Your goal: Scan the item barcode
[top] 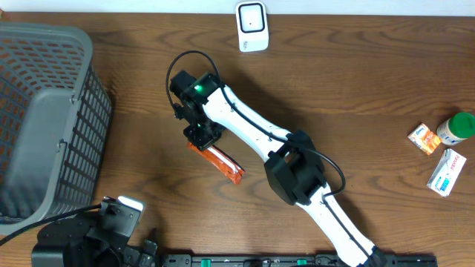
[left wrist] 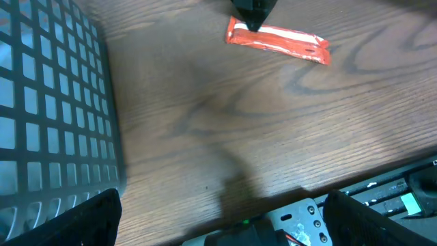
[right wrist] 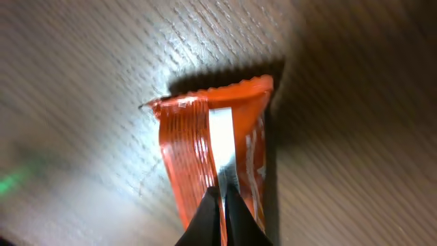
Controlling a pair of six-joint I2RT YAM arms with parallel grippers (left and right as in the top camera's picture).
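From overhead, the right arm is reaching from the near edge of the table toward its middle. The right gripper is pressing down on one end of the orange packet, which is lying flat just left of centre. A white scanner is standing at the far edge, well apart from the packet. A grey basket is filling the left edge. A green-capped bottle, a small orange box and a white-and-blue box are sitting together at the right edge. The left arm is resting at the near left corner.

In the left wrist view, the left gripper is hovering over bare wood with its dark fingers spread wide, holding nothing. The basket's mesh wall is showing on the left. Farther off, the packet is lying flat with the right gripper's dark tip standing on its left end.

In the right wrist view, the right gripper is looking straight down on the packet. Its fingers are pressed tightly together, over the pale seam running along the wrapper's middle. The crimped end of the packet is pointing away from the fingers, and the packet is casting a shadow on the wood
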